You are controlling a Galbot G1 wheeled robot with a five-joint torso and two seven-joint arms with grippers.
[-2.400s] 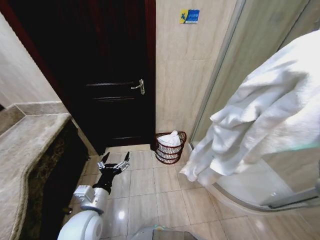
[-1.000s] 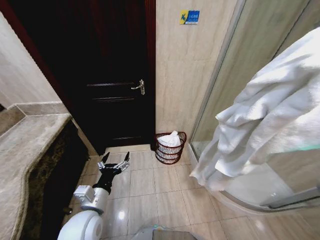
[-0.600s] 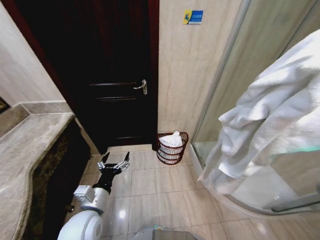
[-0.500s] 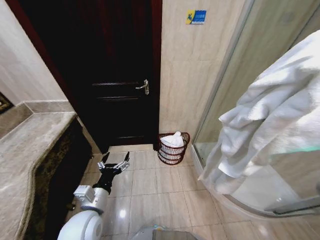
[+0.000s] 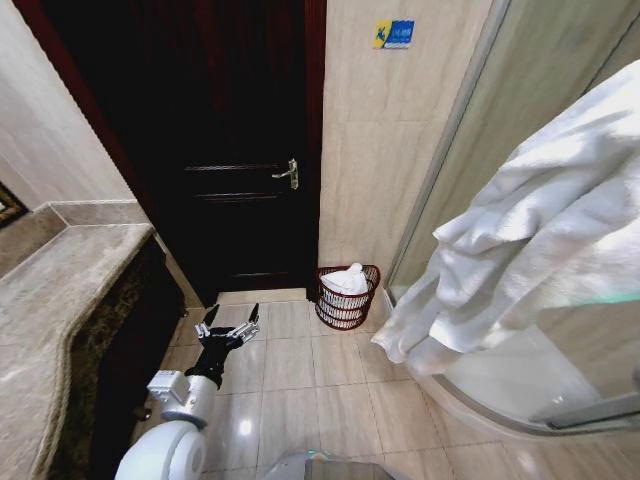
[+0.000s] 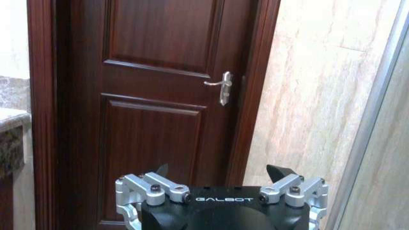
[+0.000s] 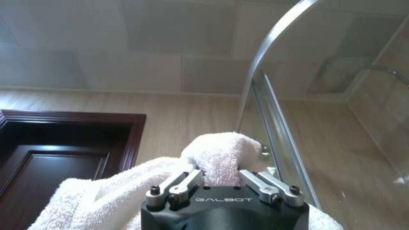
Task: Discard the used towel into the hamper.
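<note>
The right claw [image 7: 221, 184] is clamped on a thick white terry towel [image 7: 217, 158], a bunched fold of the cloth standing up between its two metal fingers [image 7: 182, 184]; the word GALBOT is printed in white on the black claw body. In the head view that same towel [image 5: 530, 240] hangs in heavy folds high on the right, covering part of the curved glass shower enclosure [image 5: 470, 130] behind it, with its lowest corner dangling above the beige tiled floor [image 5: 330, 390].

The left claw [image 5: 228, 322] is held low over the floor tiles on the left, its two dark-tipped fingers spread wide apart and holding nothing. It carries the same GALBOT lettering, seen from the left wrist, and faces the dark red-brown panelled wooden door [image 6: 160, 96] with its silver lever handle [image 6: 221, 86].

The small round dark red-brown openwork hamper [image 5: 346, 297] stands on the floor against the beige tiled wall, between the door frame and the shower's metal edge, well apart from both claws. A crumpled white cloth [image 5: 348, 279] already lies in it. Open floor lies between the left claw and the hamper.

A grey-brown stone vanity bench [image 5: 60, 300] runs along the left. High on the wall is a small blue and yellow sticker [image 5: 393, 33]; its writing is too small to read.
</note>
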